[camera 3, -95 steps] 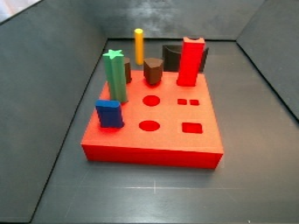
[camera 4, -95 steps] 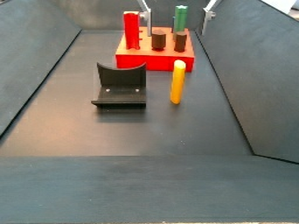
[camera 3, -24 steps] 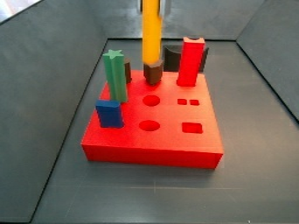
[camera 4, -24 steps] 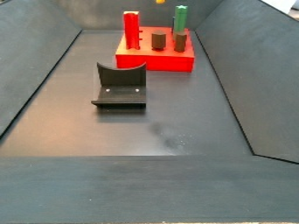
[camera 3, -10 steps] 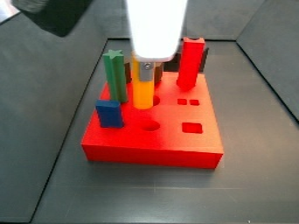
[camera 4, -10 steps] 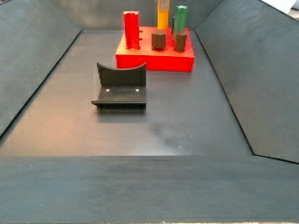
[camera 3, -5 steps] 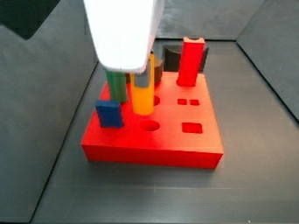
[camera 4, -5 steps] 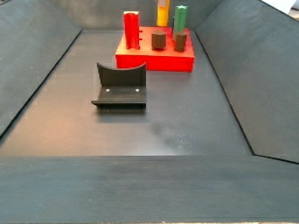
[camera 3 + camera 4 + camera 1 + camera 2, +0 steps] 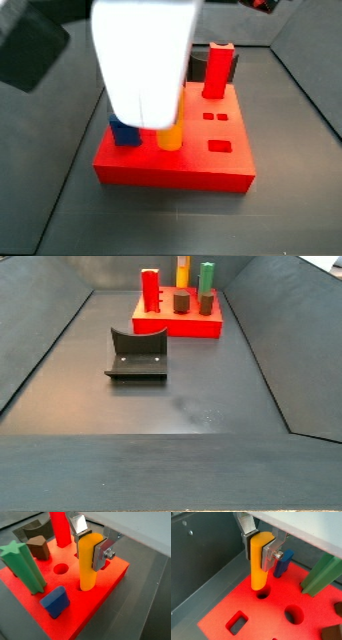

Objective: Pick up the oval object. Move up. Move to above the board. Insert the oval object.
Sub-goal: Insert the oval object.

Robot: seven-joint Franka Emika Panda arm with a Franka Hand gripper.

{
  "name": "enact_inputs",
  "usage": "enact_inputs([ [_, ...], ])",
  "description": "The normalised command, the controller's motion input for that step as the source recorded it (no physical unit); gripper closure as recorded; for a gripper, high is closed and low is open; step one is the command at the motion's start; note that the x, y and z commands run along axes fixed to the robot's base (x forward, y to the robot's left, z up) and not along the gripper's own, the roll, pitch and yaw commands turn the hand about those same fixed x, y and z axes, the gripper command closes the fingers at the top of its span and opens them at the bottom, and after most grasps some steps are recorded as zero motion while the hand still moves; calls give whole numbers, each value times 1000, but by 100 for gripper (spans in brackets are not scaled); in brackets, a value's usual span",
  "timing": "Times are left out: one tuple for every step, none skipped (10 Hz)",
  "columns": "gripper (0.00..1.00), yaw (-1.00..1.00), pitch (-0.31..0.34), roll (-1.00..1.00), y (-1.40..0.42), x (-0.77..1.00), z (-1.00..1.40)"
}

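Wrist views both list the gripper (image 9: 90,543), its silver fingers (image 9: 101,553) clamped on the upper part of the oval object (image 9: 87,564), apparently a light, stiff, smooth peg best held high, its foot just above a round hole in the board (image 9: 100,599).

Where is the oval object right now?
In both wrist views the oval object stands upright in the claw, its lower end at a round hole of the board, next to the blue block.
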Motion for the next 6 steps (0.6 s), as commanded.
enact_inputs([
  [100, -314, 34, 27, 200, 157, -34],
  [100, -300, 29, 0, 237, 80, 0],
  [100, -277, 0, -33, 160, 0, -37],
  [100, -131, -26, -53, 0, -54, -80],
  [100, 0, -40, -19, -69, -77, -146],
  [100, 0, -43, -27, 0, -74, -246],
])
